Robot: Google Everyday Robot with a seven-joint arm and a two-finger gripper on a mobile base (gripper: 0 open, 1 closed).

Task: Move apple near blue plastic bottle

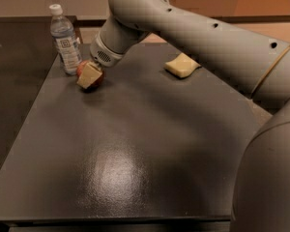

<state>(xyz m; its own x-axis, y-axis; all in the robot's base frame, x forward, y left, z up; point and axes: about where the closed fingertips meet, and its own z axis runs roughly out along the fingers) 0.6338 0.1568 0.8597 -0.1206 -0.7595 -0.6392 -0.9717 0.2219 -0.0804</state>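
Reaches in from the right on a thick grey arm (193, 30) and ends low over the far left part of the dark counter (135, 149): the hand (90, 74). Opens around the apple (99, 79), letting it go, with one pale finger (88, 75) pressed flat across its near face and red skin showing on either side. At or just above the counter surface; cannot tell which. Just beside the apple, to its left: blue plastic bottle (65, 41), upright, white cap on. Well apart to the right: pale yellow sponge (182, 65), lying flat.
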